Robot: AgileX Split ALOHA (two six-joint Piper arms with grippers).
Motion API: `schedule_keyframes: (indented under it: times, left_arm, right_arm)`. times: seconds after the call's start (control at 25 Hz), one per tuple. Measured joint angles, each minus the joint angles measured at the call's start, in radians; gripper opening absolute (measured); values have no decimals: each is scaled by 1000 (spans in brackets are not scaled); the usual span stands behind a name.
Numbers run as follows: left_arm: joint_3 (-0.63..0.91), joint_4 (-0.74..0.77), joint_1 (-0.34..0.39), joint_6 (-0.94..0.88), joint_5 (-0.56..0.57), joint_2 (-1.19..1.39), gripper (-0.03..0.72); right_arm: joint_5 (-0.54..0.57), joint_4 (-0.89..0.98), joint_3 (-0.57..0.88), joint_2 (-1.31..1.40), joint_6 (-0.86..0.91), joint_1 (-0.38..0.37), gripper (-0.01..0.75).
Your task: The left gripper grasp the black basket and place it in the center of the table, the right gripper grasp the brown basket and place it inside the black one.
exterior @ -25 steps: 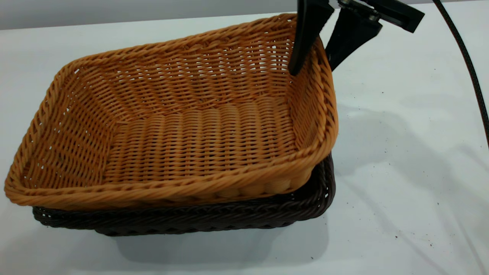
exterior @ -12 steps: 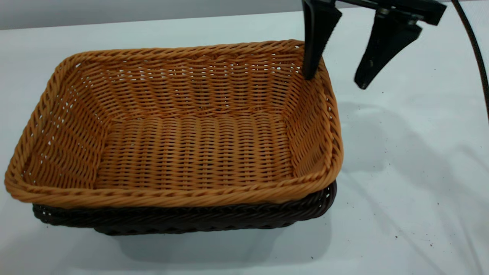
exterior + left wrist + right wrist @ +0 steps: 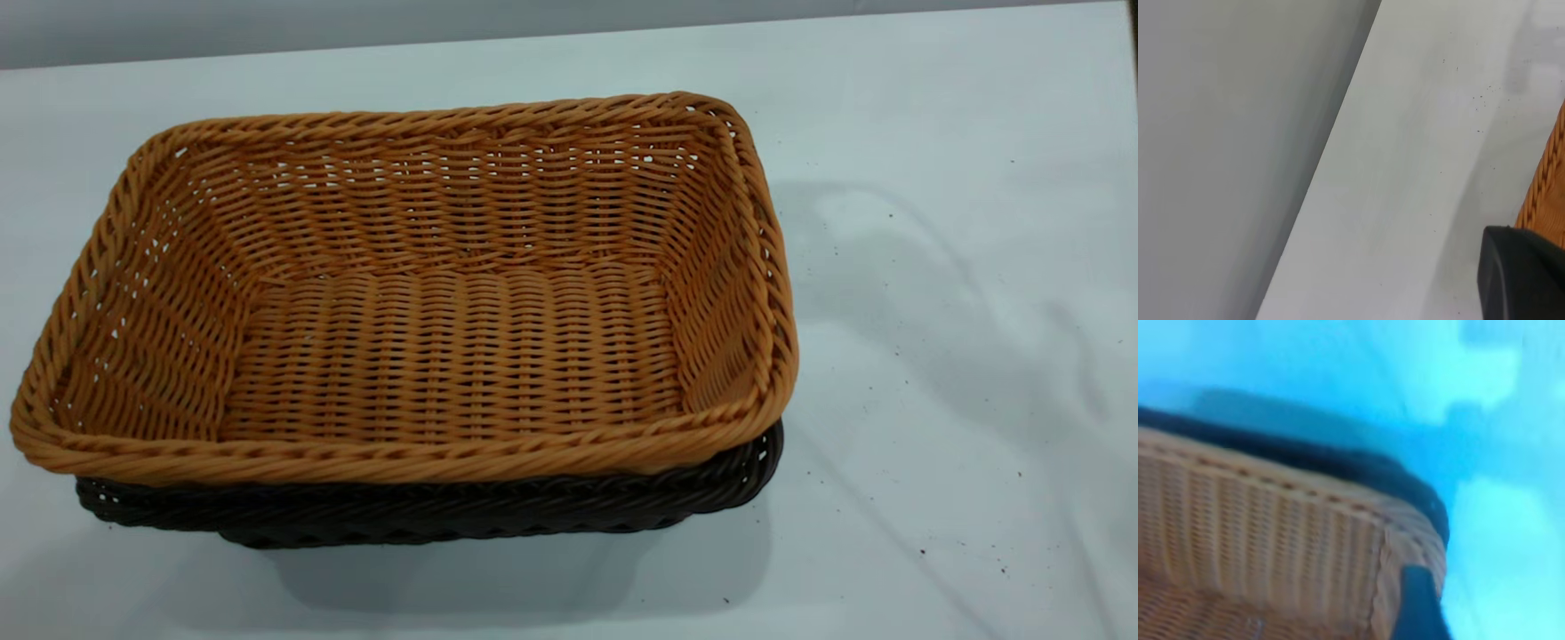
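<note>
Brown basket (image 3: 427, 293) sits nested in black basket (image 3: 427, 514), beside right gripper (image 3: 1421, 607); its finger gap can't tell.

Brown basket (image 3: 427, 347): rectangular, orange-tan woven wicker with braided rim and sloping sides, upright and empty, nested inside the black basket (image 3: 444, 511). Of the latter, only the dark braided rim and part of its wall show beneath it. Both rest on the white desk (image 3: 933, 356).
</note>
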Motion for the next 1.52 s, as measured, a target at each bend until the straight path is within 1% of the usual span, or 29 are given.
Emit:
schedule_keyframes:
  times: [0.04, 0.16, 0.28, 0.32, 0.4, 0.52, 0.64, 0.76, 0.92, 1.04, 1.12, 1.32, 1.4, 1.52]
  left_arm:
    - [0, 7, 0, -16, 0, -2, -1]
    - [-1, 42, 0, -86, -4, -21, -1]
    - [-14, 79, 0, -173, -7, -49, -1]
    - [-27, 91, 0, -205, -8, -66, -1]
    - [-57, 107, 0, -267, -8, -93, -1]
    - [-116, 141, 0, -374, 11, -142, -1]
    - [-179, 174, 0, -501, 78, -181, -1]
    - [-227, 219, 0, -604, 184, -226, -1]
    - [-231, 260, 0, -722, 345, -294, -1]
    - [-221, 260, 0, -772, 373, -344, -1]
    - [-218, 254, 0, -794, 373, -376, -1]
    - [-210, 242, 0, -873, 369, -493, -1]
    - [-185, 219, 0, -872, 368, -536, -1]
    - [-108, 164, 0, -871, 368, -626, -1]
  right_arm:
    - [0, -12, -16, -11, -2, 0, 421]
    - [1, -69, -29, -55, -3, 0, 279]
    - [1, -133, -29, -110, -3, 0, 90]
    - [1, -151, -29, -135, -6, 0, 48]
    - [1, -176, -29, -183, -14, 0, 15]
    - [1, -176, -29, -267, -27, 0, 3]
    - [1, -170, -28, -372, -44, 0, 0]
    - [2, -170, -26, -486, -68, 0, 0]
    - [1, -167, -12, -649, -82, 0, 0]
    - [2, -154, 34, -760, -84, 0, 0]
    - [2, -146, 83, -845, -86, 0, 0]
    - [1, -137, 253, -1053, -86, 0, 0]
    - [0, -137, 324, -1130, -86, 0, 0]
    - [0, -133, 440, -1249, -86, 0, 0]
